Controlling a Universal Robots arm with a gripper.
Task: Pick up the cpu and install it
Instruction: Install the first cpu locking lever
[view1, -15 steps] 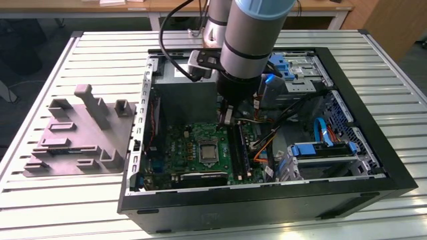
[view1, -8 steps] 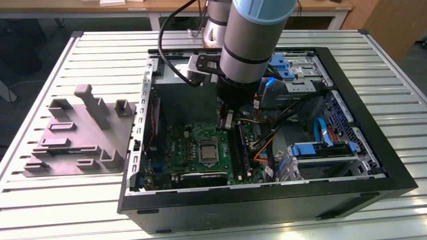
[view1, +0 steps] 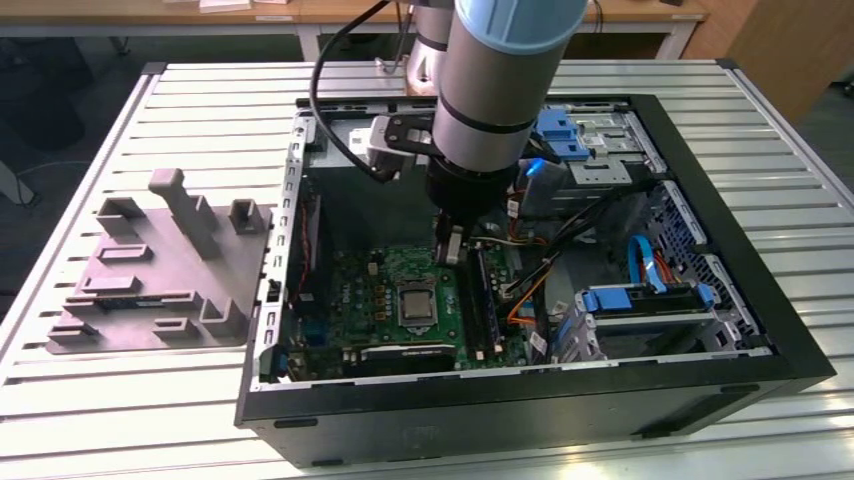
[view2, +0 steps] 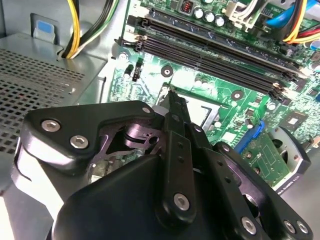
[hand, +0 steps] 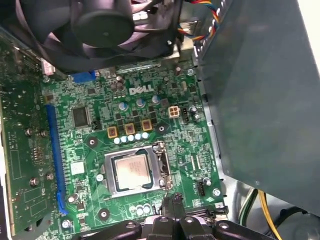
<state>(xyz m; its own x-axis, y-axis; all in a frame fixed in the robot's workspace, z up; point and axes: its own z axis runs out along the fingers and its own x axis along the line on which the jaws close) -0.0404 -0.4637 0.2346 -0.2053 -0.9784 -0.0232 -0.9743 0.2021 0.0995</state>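
The cpu (hand: 131, 170), a small square chip with a silvery-grey top, lies flat inside the metal-framed socket (hand: 161, 165) on the green motherboard (hand: 165, 125). In the exterior view the socket (view1: 416, 303) sits mid-board inside the open computer case. My gripper (view1: 451, 256) hangs just above the board, beside the socket edge that faces the memory slots. Its black fingertips (view2: 172, 96) are pressed together with nothing between them. In the first wrist view the gripper (hand: 172, 201) is a short way off the cpu, not touching it. In the second wrist view the gripper body hides much of the socket.
The black case wall (view1: 747, 250) rings the board. A grey metal box (hand: 260, 100) and a black fan (hand: 107, 25) flank the socket. Long memory slots (view2: 215, 55), loose cables (view1: 534, 270) and blue drive brackets (view1: 641, 298) lie close. A grey fixture (view1: 160, 270) rests on the slatted table.
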